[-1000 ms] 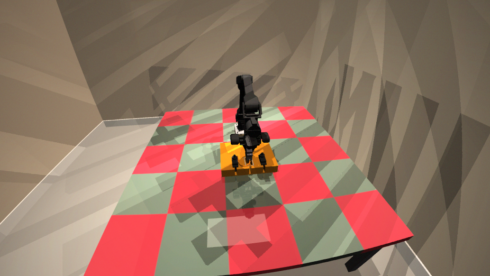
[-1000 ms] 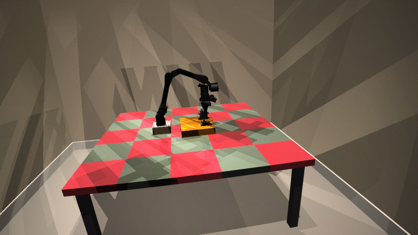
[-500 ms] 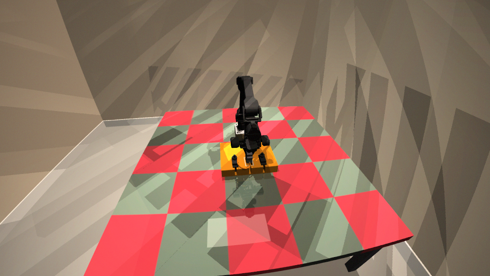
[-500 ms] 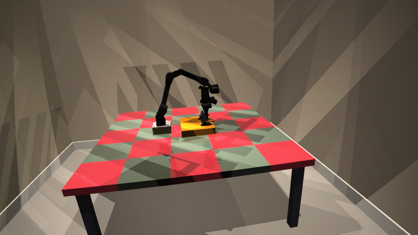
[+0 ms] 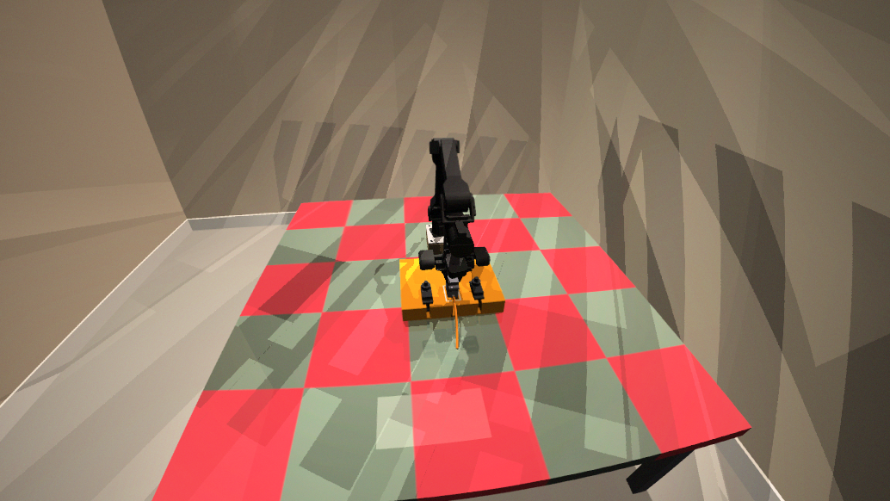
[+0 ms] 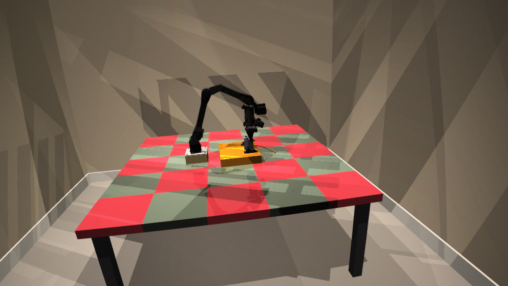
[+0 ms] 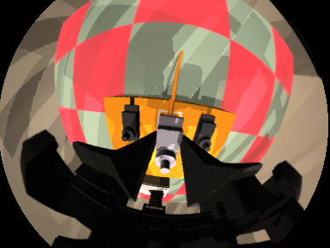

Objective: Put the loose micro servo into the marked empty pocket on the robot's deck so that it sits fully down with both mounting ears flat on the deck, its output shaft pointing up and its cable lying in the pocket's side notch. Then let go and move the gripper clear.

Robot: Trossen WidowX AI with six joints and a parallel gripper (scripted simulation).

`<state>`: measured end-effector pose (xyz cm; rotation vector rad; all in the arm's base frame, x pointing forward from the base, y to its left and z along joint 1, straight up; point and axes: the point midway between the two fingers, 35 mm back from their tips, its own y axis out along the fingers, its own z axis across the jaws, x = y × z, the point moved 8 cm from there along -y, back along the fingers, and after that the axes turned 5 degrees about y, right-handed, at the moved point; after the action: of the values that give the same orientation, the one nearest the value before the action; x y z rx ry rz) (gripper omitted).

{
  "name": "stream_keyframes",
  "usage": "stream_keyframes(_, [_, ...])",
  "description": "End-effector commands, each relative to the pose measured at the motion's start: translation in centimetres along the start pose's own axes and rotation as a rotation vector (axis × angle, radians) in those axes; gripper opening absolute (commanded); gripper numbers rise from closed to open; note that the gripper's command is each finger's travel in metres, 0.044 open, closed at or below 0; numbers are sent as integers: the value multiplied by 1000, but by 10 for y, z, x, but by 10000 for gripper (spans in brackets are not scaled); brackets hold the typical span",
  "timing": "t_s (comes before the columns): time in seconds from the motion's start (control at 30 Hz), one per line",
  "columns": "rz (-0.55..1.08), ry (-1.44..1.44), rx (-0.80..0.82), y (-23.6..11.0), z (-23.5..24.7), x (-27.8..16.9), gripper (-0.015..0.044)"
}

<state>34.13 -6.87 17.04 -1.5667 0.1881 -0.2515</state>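
Note:
My gripper (image 5: 453, 287) (image 6: 248, 141) (image 7: 168, 135) points down and is shut on the loose micro servo (image 5: 453, 292) (image 6: 247, 145) (image 7: 168, 137), a small grey-and-black block with its shaft towards the wrist camera. I hold it low over the orange deck (image 5: 414, 276) (image 6: 231, 156) (image 7: 110, 121), between two seated black servos (image 5: 427, 292) (image 5: 477, 289) (image 7: 130, 121) (image 7: 205, 130). Its orange cable (image 5: 456, 326) (image 6: 267, 147) (image 7: 178, 75) trails off the deck's edge over the table. The marked pocket is hidden under the servo; I cannot tell whether the servo touches the deck.
The deck stands on a red-and-green chequered table (image 5: 349, 348) (image 6: 177, 177). The arm's grey base block (image 6: 196, 156) (image 5: 434, 238) stands right behind the deck. The table's edges drop to a walled floor.

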Motion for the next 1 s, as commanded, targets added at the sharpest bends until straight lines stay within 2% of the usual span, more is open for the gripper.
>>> stream_keyframes(0.0, [1, -3, 3, 4, 0, 0, 0])
stream_keyframes(0.97, [1, -3, 3, 27, 0, 0, 0])
